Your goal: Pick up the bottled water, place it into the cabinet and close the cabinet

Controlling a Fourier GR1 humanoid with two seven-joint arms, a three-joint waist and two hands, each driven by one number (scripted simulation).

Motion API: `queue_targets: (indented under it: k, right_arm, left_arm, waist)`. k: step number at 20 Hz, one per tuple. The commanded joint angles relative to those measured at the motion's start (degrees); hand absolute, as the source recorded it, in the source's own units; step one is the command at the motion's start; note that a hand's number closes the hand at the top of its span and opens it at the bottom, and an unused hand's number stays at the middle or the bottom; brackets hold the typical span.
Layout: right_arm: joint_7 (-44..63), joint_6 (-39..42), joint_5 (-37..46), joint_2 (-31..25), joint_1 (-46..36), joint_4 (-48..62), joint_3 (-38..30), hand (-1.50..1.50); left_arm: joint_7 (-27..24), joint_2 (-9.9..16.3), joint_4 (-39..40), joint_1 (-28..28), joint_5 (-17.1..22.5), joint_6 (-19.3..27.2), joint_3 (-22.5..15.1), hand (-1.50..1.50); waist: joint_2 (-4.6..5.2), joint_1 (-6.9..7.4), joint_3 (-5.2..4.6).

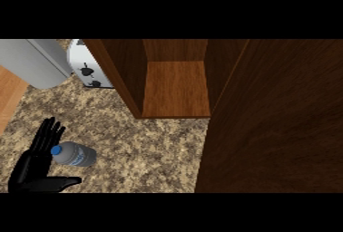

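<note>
Speckled brown stone forms the counter (154, 149), which is seen from steeply above. At its far left edge a strip of orange wood (8, 93) is visible, and beside it, toward the far left corner, a grey slab-like object (36, 61) is set at a slant. Just to the right of that, a white appliance with black knobs (87, 68) is partly covered by the cabinet.

Near the counter's front left corner the left hand (36, 158) is held with its fingers straight and apart, pointing away from the robot, and its thumb stretched out to the right; nothing is gripped. The bottled water (74, 154), clear with a blue cap, is placed just beside the palm, between fingers and thumb; whether it is touched cannot be told.

Further right, the cabinet (175, 88) of dark brown wood is seen standing open, its lighter shelf exposed. Its door (281, 118) fills the right side. The right hand is not shown.
</note>
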Motion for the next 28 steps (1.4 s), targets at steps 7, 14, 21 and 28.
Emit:
queue_targets:
  k: [7,14,21,28]
  right_arm:
    - [6.4,-2.6,7.3,0.2,-0.7,-8.8,5.6,-1.5]
    - [6.6,-3.3,4.3,-0.7,-3.0,-7.8,1.3,-1.5]
    - [0.1,-1.7,1.2,-3.0,1.2,-7.0,-0.8,-1.5]
    - [2.7,-2.0,1.1,-4.4,2.8,-10.2,-1.5,-1.5]
  left_arm:
    - [-12.4,2.1,17.9,-5.0,-4.3,0.1,0.7,-1.5]
    - [-20.7,3.3,33.2,-12.6,-6.9,0.1,0.8,-1.5]
    - [-25.6,2.5,39.3,-14.5,-5.3,-1.6,1.3,-1.5]
    - [-27.8,2.8,43.4,-15.8,-4.0,-3.9,1.3,-1.5]
  waist:
    - [-0.01,0.28,-0.01]
    - [0.14,-0.11,-0.06]
    - [0.16,0.05,0.01]
    - [0.06,0.04,0.01]
